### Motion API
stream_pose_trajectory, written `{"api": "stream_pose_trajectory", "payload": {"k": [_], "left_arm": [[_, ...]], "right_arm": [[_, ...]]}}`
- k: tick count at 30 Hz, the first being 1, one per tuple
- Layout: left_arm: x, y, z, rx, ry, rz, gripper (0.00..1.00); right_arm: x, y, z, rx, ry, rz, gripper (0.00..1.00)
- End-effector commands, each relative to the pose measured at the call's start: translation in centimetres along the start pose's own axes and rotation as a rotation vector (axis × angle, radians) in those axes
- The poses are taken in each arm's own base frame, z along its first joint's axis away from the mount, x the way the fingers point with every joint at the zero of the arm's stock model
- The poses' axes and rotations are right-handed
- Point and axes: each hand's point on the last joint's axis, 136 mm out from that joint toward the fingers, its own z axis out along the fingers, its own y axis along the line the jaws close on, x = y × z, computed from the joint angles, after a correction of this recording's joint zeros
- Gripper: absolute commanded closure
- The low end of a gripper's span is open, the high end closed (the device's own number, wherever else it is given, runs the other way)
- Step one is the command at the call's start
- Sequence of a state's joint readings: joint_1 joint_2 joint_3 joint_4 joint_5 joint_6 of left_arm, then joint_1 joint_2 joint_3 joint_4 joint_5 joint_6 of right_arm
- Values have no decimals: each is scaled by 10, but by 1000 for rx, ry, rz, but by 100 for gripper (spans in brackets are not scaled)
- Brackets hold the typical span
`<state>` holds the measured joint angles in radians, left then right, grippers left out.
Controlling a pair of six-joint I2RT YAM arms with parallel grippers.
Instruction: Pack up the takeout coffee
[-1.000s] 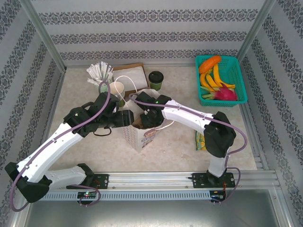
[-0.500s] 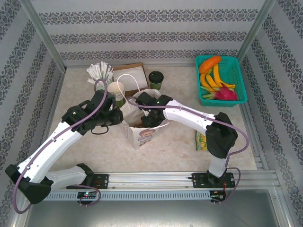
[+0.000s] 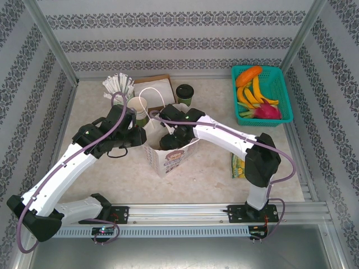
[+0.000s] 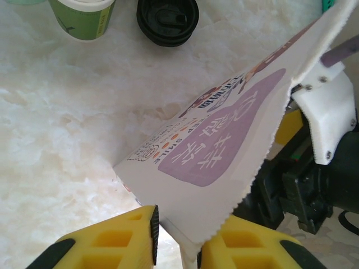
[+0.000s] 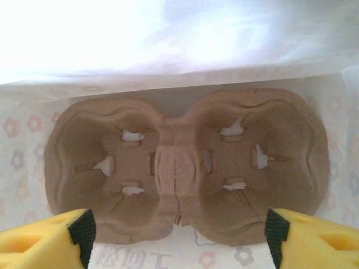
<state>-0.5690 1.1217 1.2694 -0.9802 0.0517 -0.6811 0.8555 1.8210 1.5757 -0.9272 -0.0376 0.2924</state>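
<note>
Now left end effector is closing on white printed paper bag rim; right end effector wide inside. Behind bag stands dark olive-green black-lidded paper cup. Risk: pinch slips, mouth collapses.

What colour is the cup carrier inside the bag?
The cup carrier is brown; right wrist view.

Just beyond the left claw, the paper bag has a purple panel printed with large white characters. They look Chinese, but at this slant they cannot be read. A band of small dark lettering along the panel's upper edge is too fine to make out. Between the fingers of the right claw, faint grey characters show through the bag's paper and are illegible.
</note>
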Motion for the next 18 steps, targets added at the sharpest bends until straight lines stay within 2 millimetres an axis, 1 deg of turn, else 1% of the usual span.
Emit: {"api": "stream_pose_trajectory", "payload": {"k": [1,5,8,12,14,15,16,18], "left_arm": [[-10,0,-3,-1,-19,21,76],[-12,-2,-2,1,-11,33,85],[-14,-2,-1,-4,-6,52,89],[-20,-3,-4,-18,-11,94,90],[-24,-3,-5,-29,-20,109,90],[-27,-4,-6,-29,-21,117,90],[-29,-6,-6,-22,-20,122,90],[-30,-12,-3,-5,-3,138,90]], "right_arm": [[-7,11,-33,-54,-64,-73,2],[-6,14,-41,-75,-76,-124,2],[-8,25,-53,-136,-108,-181,2],[-9,39,-63,-216,-153,-304,2],[-11,43,-64,-233,-185,-368,2],[-12,46,-62,-249,-189,-391,4],[-11,55,-61,-292,-187,-433,7],[-7,71,-59,-361,-178,-504,9]]}}
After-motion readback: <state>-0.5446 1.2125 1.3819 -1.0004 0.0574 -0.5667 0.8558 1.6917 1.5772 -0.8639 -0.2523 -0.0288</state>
